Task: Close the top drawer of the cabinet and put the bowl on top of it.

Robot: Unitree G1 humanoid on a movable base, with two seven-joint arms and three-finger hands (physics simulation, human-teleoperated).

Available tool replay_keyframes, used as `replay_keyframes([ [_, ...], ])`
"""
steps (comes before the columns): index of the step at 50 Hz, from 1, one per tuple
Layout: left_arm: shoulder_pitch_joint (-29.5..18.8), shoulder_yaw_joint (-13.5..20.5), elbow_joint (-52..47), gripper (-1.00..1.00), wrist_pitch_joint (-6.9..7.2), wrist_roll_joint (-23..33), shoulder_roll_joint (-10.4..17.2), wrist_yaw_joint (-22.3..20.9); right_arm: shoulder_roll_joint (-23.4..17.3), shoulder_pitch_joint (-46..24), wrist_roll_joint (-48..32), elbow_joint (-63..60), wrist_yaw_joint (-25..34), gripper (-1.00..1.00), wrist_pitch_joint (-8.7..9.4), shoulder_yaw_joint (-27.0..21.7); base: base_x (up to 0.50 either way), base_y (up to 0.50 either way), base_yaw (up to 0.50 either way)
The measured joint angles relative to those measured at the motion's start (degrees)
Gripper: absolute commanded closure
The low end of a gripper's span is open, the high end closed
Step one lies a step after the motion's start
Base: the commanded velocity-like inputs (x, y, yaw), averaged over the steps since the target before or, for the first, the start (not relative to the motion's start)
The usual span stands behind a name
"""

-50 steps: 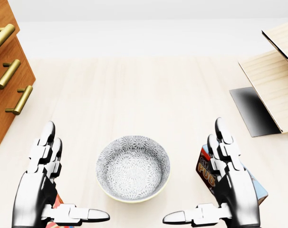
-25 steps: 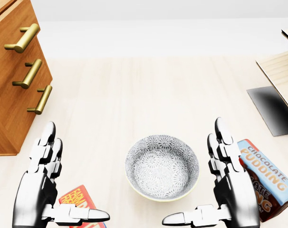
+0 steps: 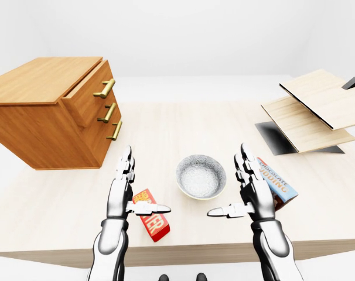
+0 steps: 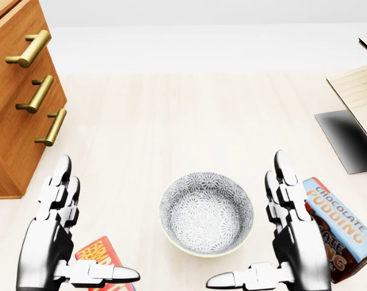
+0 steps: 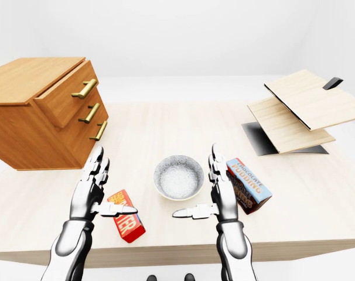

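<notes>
A grey patterned bowl (image 4: 206, 214) stands upright on the pale wooden table (image 4: 171, 121), low in the head view and between my two hands. My left hand (image 4: 94, 223) is open to the bowl's left, and my right hand (image 4: 246, 219) is open to its right. Neither touches the bowl. The wooden cabinet (image 3: 43, 111) stands on the table at the upper left of the left-eye view. Its top drawer (image 3: 86, 96) sticks out past the two drawers below, with its brass handle (image 3: 105, 88) facing right.
A red snack box (image 3: 152, 214) lies under my left hand. A chocolate pudding box (image 4: 340, 225) lies just right of my right hand. Tilted wooden boards (image 3: 312, 108) over a dark plate (image 3: 277, 137) fill the table's right side. The table's near edge (image 3: 183, 253) runs below my hands.
Since a second ago the camera has shifted left: bowl, cabinet and boards all slid right in the head view. Over the last half second nothing moved. Both hands stay open.
</notes>
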Motion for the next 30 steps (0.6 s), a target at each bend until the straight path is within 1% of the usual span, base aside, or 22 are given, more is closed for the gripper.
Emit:
replay_keyframes([
  [9,-0.7,0.2,0.9,-1.00,0.00,0.0,0.1,-0.2,0.0,0.0,-0.1,0.1,-0.1,-1.00,-0.14,0.1,0.00,0.00,0.00],
  [22,-5.7,1.8,5.1,-1.00,0.00,-0.8,0.6,-1.8,-0.1,0.1,-0.5,0.0,-0.4,-1.00,-0.27,0.3,0.00,0.00,0.00],
  [26,-6.9,2.4,5.7,-1.00,0.00,-1.2,0.8,-2.1,-0.1,0.1,-0.6,0.1,-0.5,-1.00,-0.28,0.4,0.00,0.12,0.00],
  [30,-8.6,3.2,6.0,-1.00,0.00,-1.5,1.2,-2.4,-0.1,-0.1,-0.2,0.0,-0.3,-1.00,0.31,0.4,0.00,0.00,0.00],
])
